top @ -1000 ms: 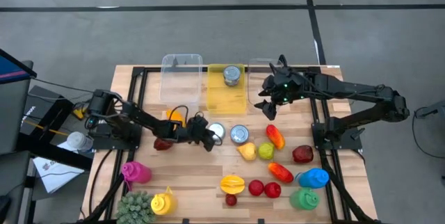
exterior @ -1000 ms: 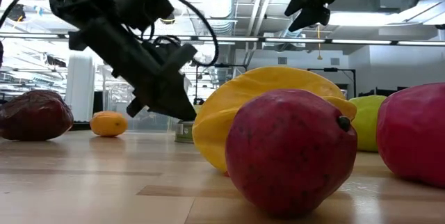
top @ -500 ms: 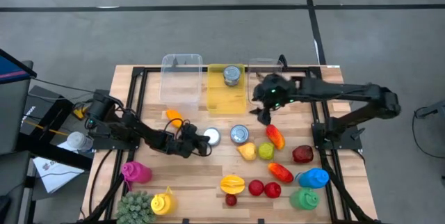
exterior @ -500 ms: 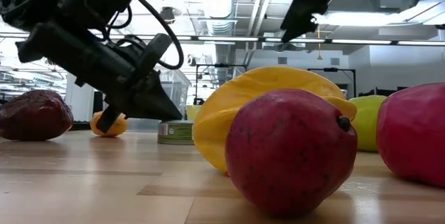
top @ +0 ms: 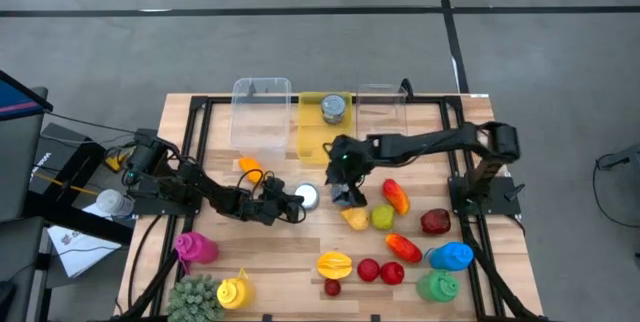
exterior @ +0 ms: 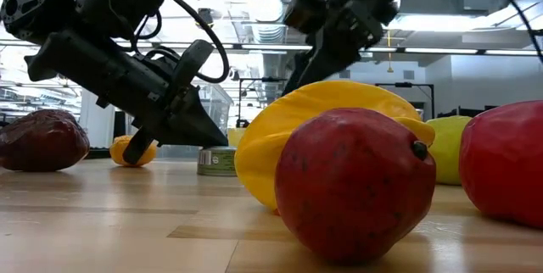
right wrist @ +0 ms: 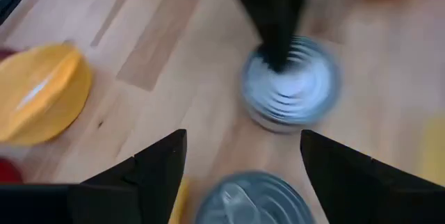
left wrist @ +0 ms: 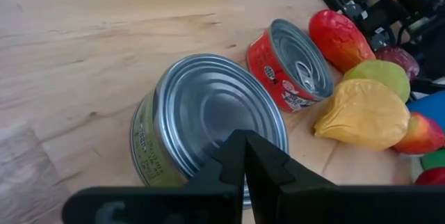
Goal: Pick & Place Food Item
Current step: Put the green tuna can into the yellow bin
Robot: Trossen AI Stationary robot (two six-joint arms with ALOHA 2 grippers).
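A flat tin with a green label stands on its base mid-table. My left gripper is shut, with its tips over this tin's lid. A red-labelled tin stands just to the right of it. In the high view my right gripper hides the red tin. In the right wrist view this gripper is open, its fingers apart above the red tin's lid without touching it. My left gripper has its shut fingertips on the lid of the green-labelled tin, near the rim on the arm's side. The fingers slant down from the table's left. The tin stands flat on the table.
At the far edge a yellow tray holds another tin, with clear tubs on either side. Fruit lies right of and nearer than the tins: a red one, a yellow one, a green one. An orange lies to the left.
My right arm swung from the far clear tub toward the table's left and near side and came down over the red-labelled tin, still open. My left gripper drew back a little toward the left and near edge, and the green-labelled tin slid slightly the same way.
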